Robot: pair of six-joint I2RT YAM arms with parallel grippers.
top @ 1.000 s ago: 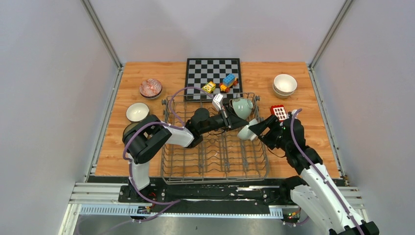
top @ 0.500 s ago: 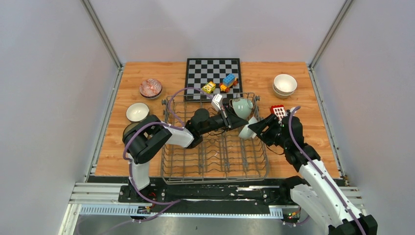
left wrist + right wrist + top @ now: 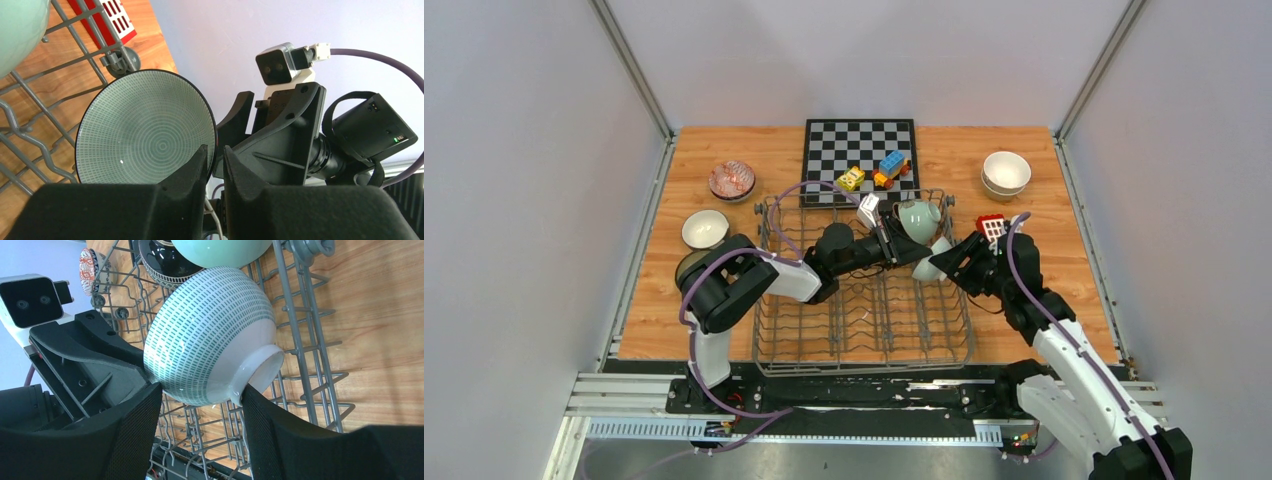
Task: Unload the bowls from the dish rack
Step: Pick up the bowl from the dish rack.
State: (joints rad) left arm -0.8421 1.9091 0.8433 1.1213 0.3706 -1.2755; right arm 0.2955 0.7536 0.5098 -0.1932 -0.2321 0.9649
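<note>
The grey wire dish rack (image 3: 864, 335) stands in the middle of the table. Above its far right corner hangs a white bowl with a teal dash pattern (image 3: 930, 264) (image 3: 210, 335) (image 3: 145, 135). My right gripper (image 3: 946, 262) (image 3: 200, 390) is shut on it, one pad on its side and the other on its foot. My left gripper (image 3: 912, 253) (image 3: 215, 147) straddles the bowl's rim with its jaws a little apart, a sliver of light beside the rim. A pale mint bowl (image 3: 919, 218) (image 3: 220, 250) and a dark bowl (image 3: 165, 262) sit in the rack's far end.
A chessboard (image 3: 859, 140) with toy blocks (image 3: 879, 170) lies behind the rack. Stacked cream bowls (image 3: 1006, 172) stand far right, with a red block (image 3: 993, 228) near the rack's corner. At the left are a red-patterned bowl (image 3: 731, 180) and a cream bowl (image 3: 705, 228).
My right gripper has moved in and closed on the patterned bowl. My left gripper's jaws, tight on the rim before, have parted slightly. The bowl has hardly moved.
</note>
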